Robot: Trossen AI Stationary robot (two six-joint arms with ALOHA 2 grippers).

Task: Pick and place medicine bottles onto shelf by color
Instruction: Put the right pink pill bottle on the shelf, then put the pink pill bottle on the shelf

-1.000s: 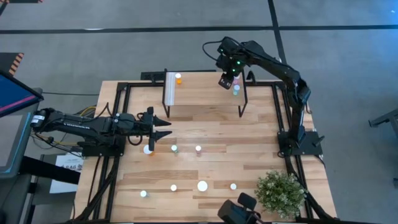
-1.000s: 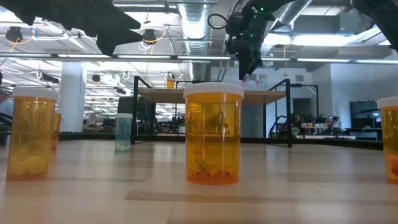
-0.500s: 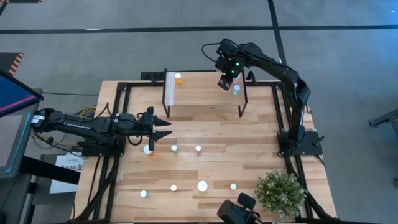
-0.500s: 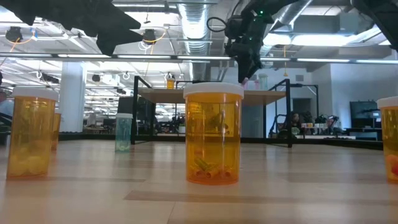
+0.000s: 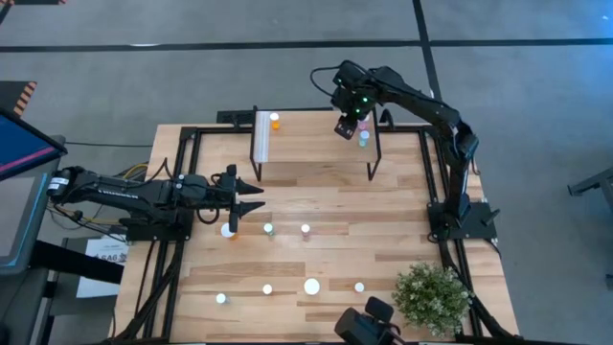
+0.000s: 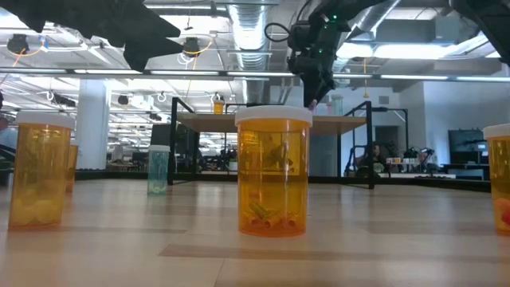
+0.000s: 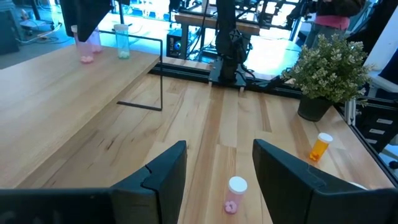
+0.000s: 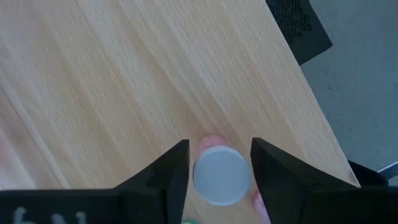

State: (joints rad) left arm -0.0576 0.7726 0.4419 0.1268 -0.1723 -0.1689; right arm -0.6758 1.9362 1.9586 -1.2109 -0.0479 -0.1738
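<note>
The shelf (image 5: 316, 144), a light wood plank on thin black legs, stands at the table's far side. On it are an orange bottle (image 5: 275, 121) at the left and a teal bottle (image 5: 364, 141) at the right. My right gripper (image 5: 345, 126) hangs over the shelf's right part, opening around a pink bottle (image 8: 211, 143) with a white cap. My left gripper (image 5: 259, 197) is open and empty above the table's left half. Several bottles stand on the table, among them an orange (image 5: 228, 230), a teal (image 5: 268, 229) and a pink one (image 5: 306, 230). My right gripper has the pink bottle's white cap (image 8: 221, 175) between the two opening fingers, one on each side. The fingers come from above, pointing down. The bottle is upright below them (image 6: 311, 104). I cannot tell whether its base rests on the shelf top.
More white-capped bottles stand near the table's front (image 5: 312, 286). A bushy green plant (image 5: 433, 297) sits at the front right corner. In the low view a large orange bottle (image 6: 272, 171) stands close in front, and other bottles (image 6: 40, 171) (image 6: 158, 169) stand to the left.
My right gripper has barely moved over the shelf and is opening around the pink bottle's cap.
</note>
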